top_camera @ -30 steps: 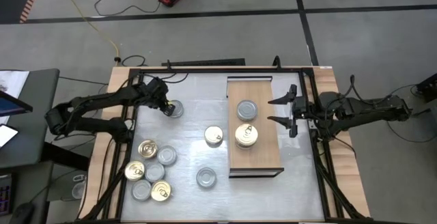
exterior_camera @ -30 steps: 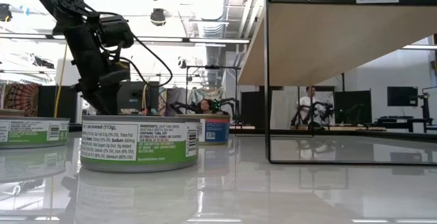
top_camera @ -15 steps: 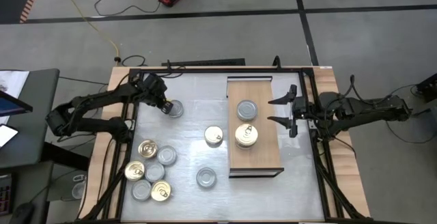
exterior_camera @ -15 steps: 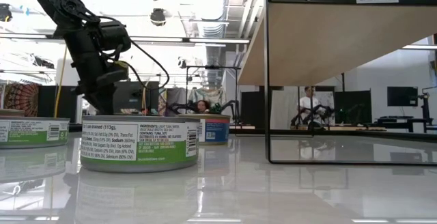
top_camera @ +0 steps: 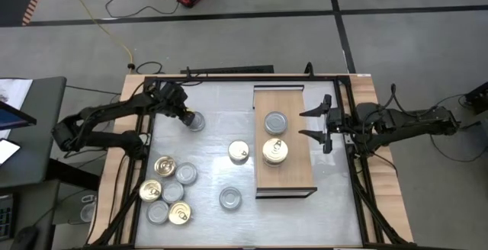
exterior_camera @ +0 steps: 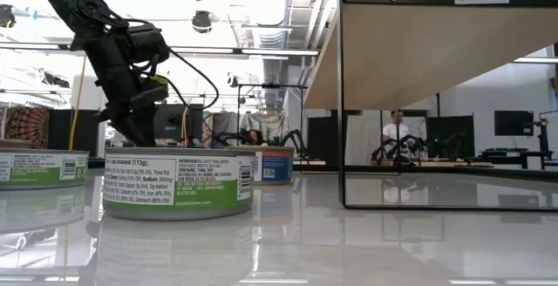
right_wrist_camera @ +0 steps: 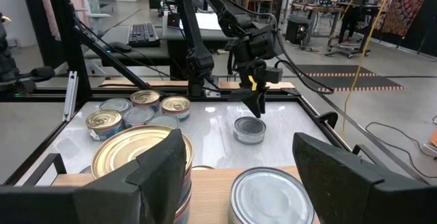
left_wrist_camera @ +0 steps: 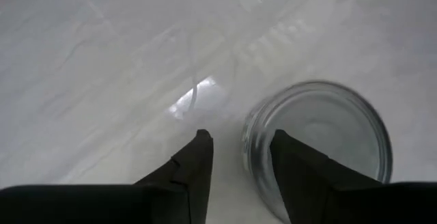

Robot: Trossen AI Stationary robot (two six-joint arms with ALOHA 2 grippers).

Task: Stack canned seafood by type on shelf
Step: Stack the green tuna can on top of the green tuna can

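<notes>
Left gripper hovering over silver tin, upper left of the tabletop.
Its fingers are standing released beside the rim; right gripper is waiting spread wide by the shelf.

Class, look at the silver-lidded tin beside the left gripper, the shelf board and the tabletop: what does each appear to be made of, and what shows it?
Silver-lidded tin: likely metal, a shiny lid with a raised rim.
Shelf: apparently light wood or wood laminate, pale tan and matte, with a thin dark frame.
Tabletop: a smooth, glossy grey-white surface, material unclear; it mirrors the tins in the low view.
</notes>
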